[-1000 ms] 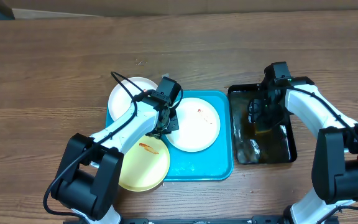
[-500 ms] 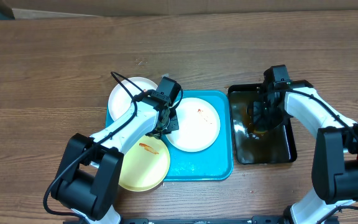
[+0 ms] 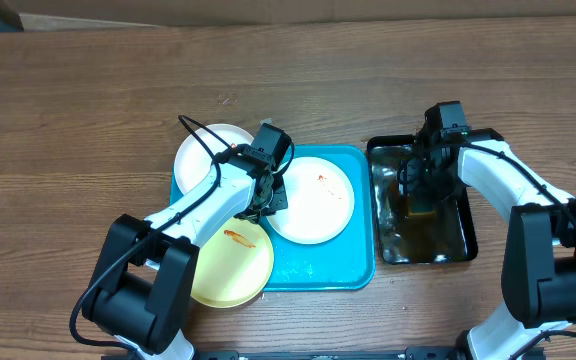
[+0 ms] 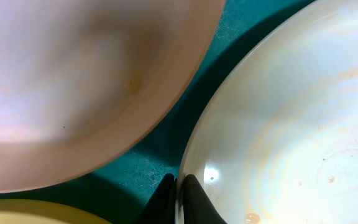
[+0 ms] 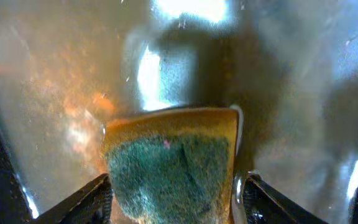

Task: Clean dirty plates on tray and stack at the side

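The turquoise tray (image 3: 320,266) holds a white plate (image 3: 313,208) with a small red smear. My left gripper (image 3: 267,197) is shut on this plate's left rim; in the left wrist view the fingers (image 4: 179,194) pinch the rim of the plate (image 4: 284,124). A second white plate (image 3: 208,154) lies at the tray's upper left and also shows in the left wrist view (image 4: 73,81). A pale yellow plate (image 3: 230,268) with an orange smear overlaps the tray's lower left. My right gripper (image 3: 417,192) is down in the black tray, closing on a yellow-green sponge (image 5: 173,162).
The narrow black tray (image 3: 461,236) right of the turquoise tray holds brownish water (image 5: 61,93). Bare wooden table (image 3: 88,110) lies around both trays. A black cable (image 3: 196,130) loops over the upper white plate.
The right gripper has shifted slightly with the sponge inside the black tray, and the water's reflections have changed. The left arm and the plates have not moved.
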